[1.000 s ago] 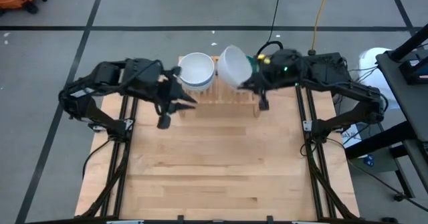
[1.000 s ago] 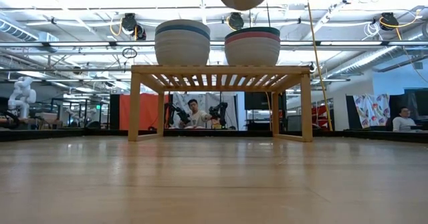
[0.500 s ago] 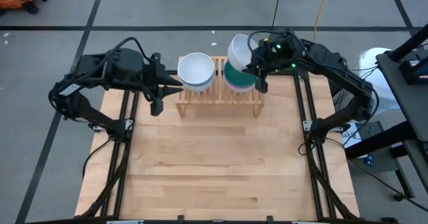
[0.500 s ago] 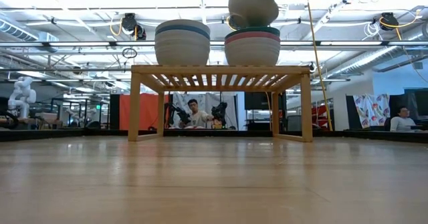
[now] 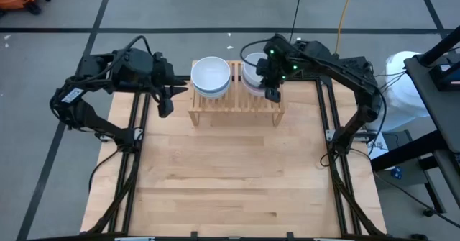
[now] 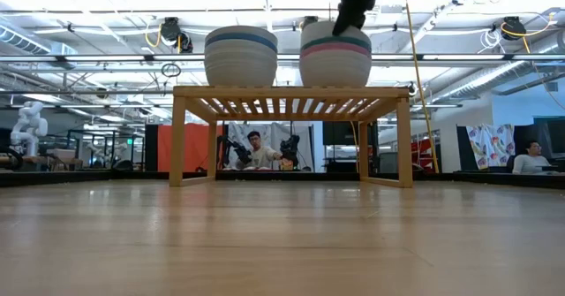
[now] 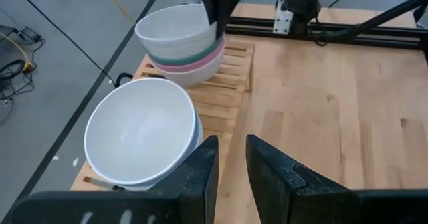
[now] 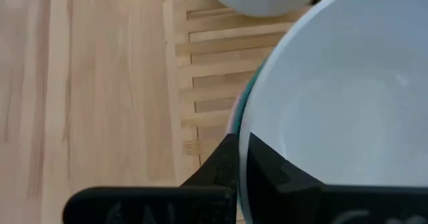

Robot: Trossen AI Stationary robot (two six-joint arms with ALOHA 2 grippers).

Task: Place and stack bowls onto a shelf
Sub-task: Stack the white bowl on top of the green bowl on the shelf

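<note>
The light-wood shelf [image 5: 237, 106] stands at the table's far edge and carries two stacks of bowls. The left stack [image 5: 210, 74] has a white bowl on top and a blue band lower down [image 6: 241, 40]. The right stack [image 6: 335, 62] shows dark green and pink bowls under a white top bowl [image 5: 251, 68]. My right gripper [image 5: 272, 90] is shut on that white bowl from above. My left gripper [image 5: 164, 104] hangs just left of the shelf, empty, with a narrow gap between its fingers [image 7: 231, 164]. My right gripper holds the white top bowl by its rim [image 8: 245, 120] on the bowl's near right side. One finger is inside the bowl and one outside. The fingers point down from above. The bowl sits level, nested in the green bowl of the right stack [image 6: 335, 33].
Bare wooden tabletop [image 5: 237, 176] spreads in front of the shelf. Black frame rails [image 5: 133, 162] run along both table sides. In the low view people sit in the room behind the table [image 6: 258, 150].
My right gripper has carried the white bowl toward the table's far edge and down, from above the shelf onto the right stack. The bowl was tilted and now sits level in the stack. My left gripper has drawn back from the shelf's front toward the table's left and far edges.
</note>
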